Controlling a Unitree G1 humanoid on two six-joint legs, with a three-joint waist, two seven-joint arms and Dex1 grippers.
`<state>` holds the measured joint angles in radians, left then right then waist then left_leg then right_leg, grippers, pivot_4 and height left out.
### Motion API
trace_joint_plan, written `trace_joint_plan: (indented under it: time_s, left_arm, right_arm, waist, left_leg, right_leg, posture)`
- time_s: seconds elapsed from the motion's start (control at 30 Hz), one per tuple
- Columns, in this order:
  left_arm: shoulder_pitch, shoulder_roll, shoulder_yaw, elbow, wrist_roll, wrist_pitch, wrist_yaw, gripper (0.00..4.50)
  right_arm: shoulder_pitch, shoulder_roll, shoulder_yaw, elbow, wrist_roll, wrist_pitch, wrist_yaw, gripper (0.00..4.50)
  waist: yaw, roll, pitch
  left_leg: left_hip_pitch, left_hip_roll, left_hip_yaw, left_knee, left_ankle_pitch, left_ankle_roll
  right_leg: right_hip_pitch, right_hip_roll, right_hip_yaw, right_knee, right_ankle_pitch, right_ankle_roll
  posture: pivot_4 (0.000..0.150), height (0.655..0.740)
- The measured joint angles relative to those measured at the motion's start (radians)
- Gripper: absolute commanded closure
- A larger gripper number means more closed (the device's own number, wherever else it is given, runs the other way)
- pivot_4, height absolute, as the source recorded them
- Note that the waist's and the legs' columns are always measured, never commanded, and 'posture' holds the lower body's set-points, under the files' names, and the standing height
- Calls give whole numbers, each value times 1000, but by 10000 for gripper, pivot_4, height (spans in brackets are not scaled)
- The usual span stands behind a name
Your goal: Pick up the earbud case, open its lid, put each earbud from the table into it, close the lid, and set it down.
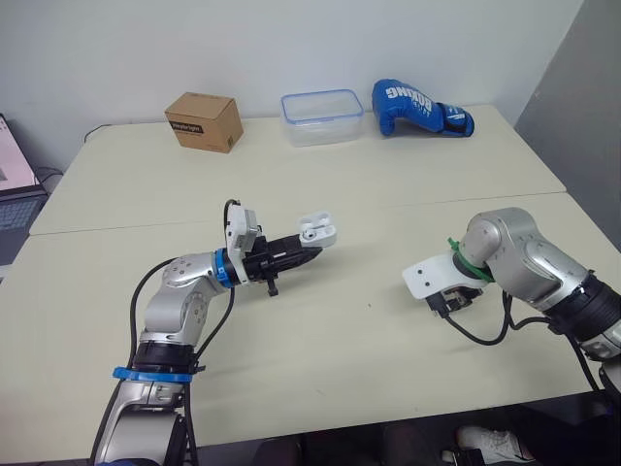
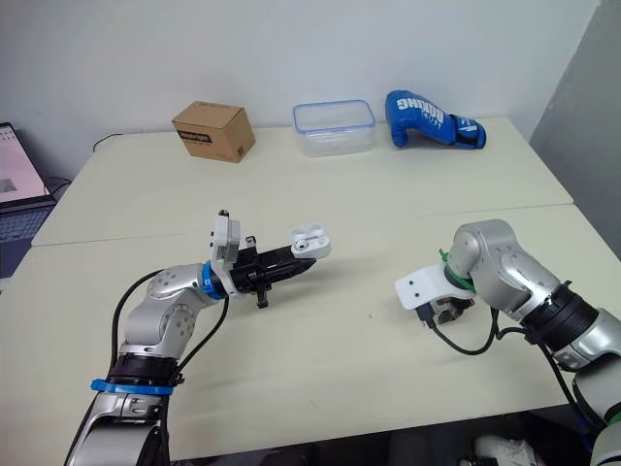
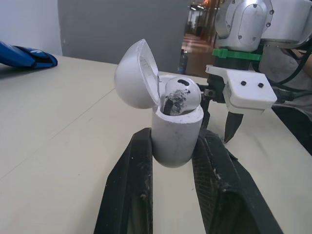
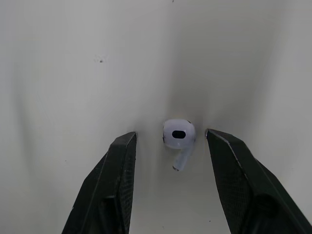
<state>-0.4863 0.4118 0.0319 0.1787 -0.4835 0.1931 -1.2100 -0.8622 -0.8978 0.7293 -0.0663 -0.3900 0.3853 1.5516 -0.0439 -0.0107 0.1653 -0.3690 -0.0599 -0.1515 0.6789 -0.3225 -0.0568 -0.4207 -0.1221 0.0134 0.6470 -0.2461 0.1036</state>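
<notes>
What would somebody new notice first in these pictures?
The open earbud case, one earbud seated inside, clamped in the left end effector above the table. Next, the right end effector, open and straddling a lone earbud lying on the table. A blue boxing glove sits at the table's far edge.

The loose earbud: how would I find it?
On the pale table, find the right gripper pointing down. Between its open black fingers lies the loose earbud, white, bare on the tabletop, unlike its twin inside the open case.
</notes>
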Motion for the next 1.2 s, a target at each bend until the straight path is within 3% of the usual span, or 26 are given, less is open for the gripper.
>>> trace_joint_plan:
  time_s: [0.33,0.5,0.87,0.97,1.2]
  left_arm:
    - [-6,0,0,17,2,-4,-1,37547]
    - [-6,0,-1,17,2,-4,-1,37547]
    - [-6,0,-1,17,3,-4,-1,37547]
    - [-6,0,-1,17,3,-4,-1,37547]
    - [-6,0,-1,17,3,-4,-1,37547]
  right_arm:
    - [20,4,-5,-39,-42,21,0,21857]
    - [24,6,-8,-40,-44,22,0,36618]
    - [24,15,-9,-40,-62,32,0,36618]
    - [24,16,-9,-40,-62,32,0,40480]
    - [24,16,-9,-40,-63,29,0,40559]
  waist:
    - [2,0,0]
    - [2,0,0]
    - [2,0,0]
    - [2,0,0]
    - [2,0,0]
  left_leg:
    - [0,0,0,0,0,0]
    - [0,0,0,0,0,0]
    - [1,0,0,0,0,0]
    - [1,0,0,0,0,0]
    - [1,0,0,0,0,0]
  right_leg:
    - [0,0,0,0,0,0]
    - [0,0,0,0,0,0]
    - [1,0,0,0,0,0]
    - [1,0,0,0,0,0]
    - [1,0,0,0,0,0]
  posture:
    - [1500,7307]
    - [1500,7307]
    - [1500,7307]
    - [1500,7307]
    - [1500,7307]
